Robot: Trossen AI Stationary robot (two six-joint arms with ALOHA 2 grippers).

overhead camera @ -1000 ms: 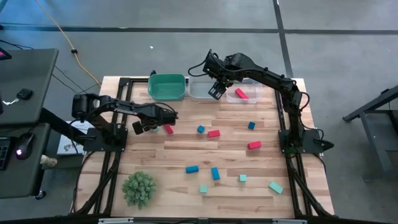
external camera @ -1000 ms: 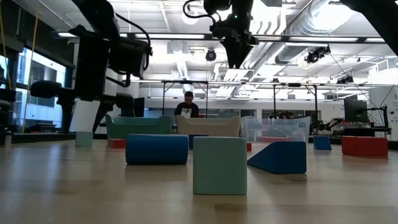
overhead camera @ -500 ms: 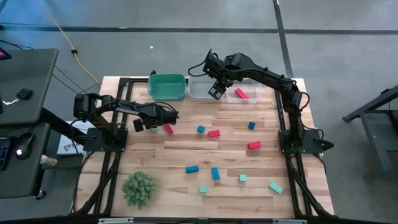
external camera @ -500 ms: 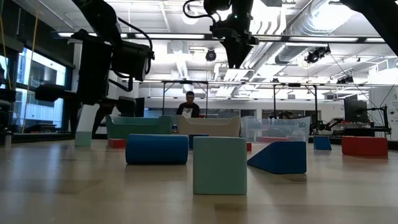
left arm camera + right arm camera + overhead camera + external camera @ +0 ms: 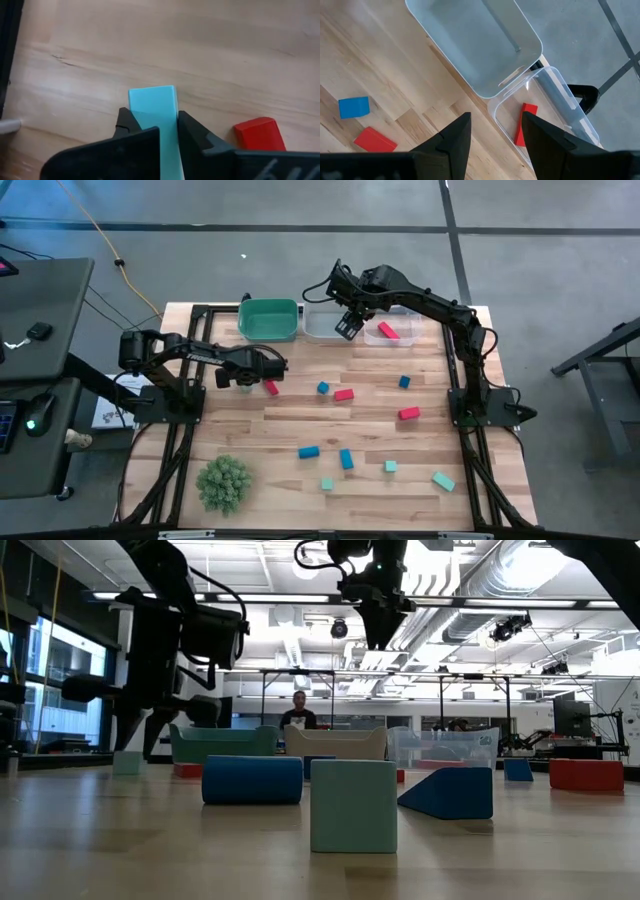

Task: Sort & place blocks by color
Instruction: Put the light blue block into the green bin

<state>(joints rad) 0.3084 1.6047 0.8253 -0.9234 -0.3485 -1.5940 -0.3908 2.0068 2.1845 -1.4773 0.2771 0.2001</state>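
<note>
The left gripper (image 5: pixel 152 131) pinches a smooth light teal bar (image 5: pixel 154 107) on the wood-grain table (image 5: pixel 200 45). The right gripper (image 5: pixel 492 131), fingers spread, hangs over the clear plastic bin (image 5: pixel 570 117).

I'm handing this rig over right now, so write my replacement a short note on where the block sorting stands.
Left hand: shut on a light teal block on the table, beside a red block.
Right hand: open, empty, above the bins.
Done: one red block lies in the clear bin.
Empty: the green bin and the grey bin.
Left: red, blue and teal blocks scattered over the table.
</note>
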